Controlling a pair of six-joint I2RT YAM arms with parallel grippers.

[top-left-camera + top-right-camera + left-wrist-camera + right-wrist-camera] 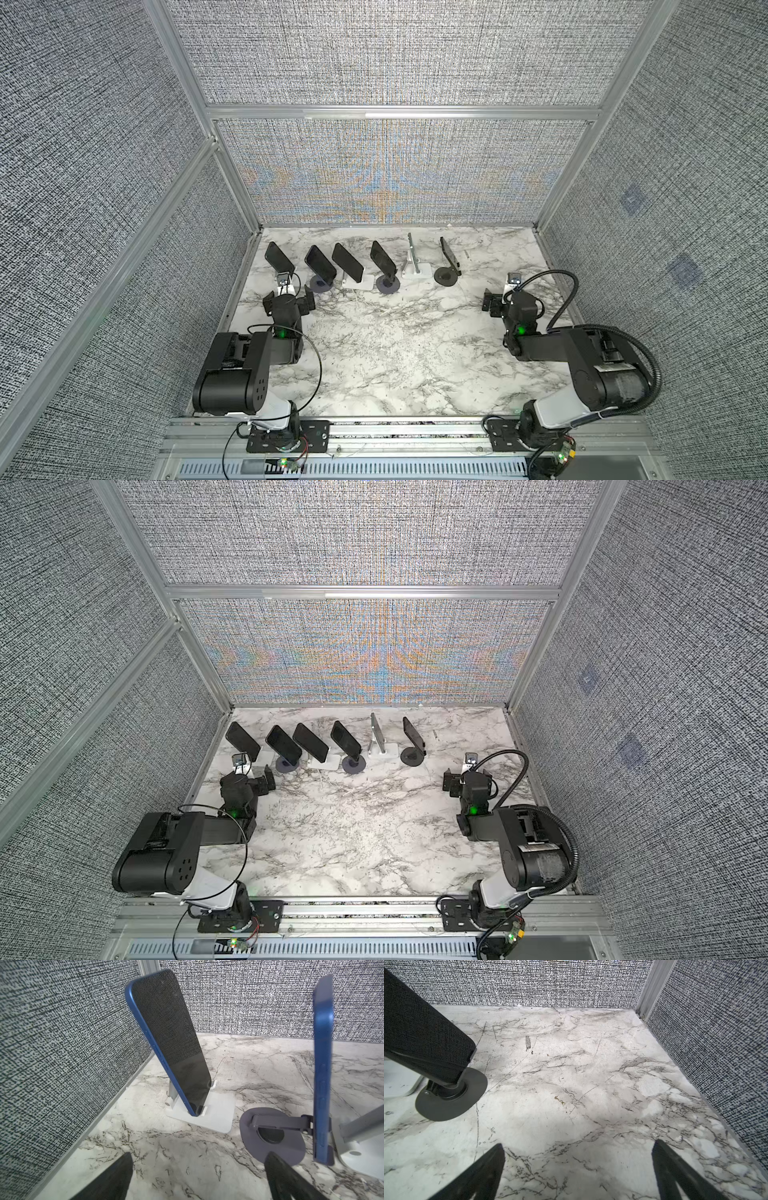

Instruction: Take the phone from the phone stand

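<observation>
Several dark-screened phones lean on stands in a row along the back of the marble table (395, 353). The leftmost phone (278, 255) (242, 737), blue-edged in the left wrist view (166, 1039), rests on a white phone stand (209, 1113). My left gripper (288, 301) (248, 777) (198, 1159) hovers open just in front of it, with nothing between its fingers. Another blue phone (323, 1068) stands edge-on on a dark round stand (270, 1140). My right gripper (512, 300) (471, 780) (579, 1147) is open and empty over bare marble, near the rightmost phone (449, 253) (421, 1028) on its black round stand (452, 1099).
A white stand (415, 268) with a phone seen nearly edge-on sits second from the right in the row. Fabric walls with aluminium frames (232, 266) close the table on the left, back and right. Both arm bases are mounted on a rail (407, 432) at the front edge.
</observation>
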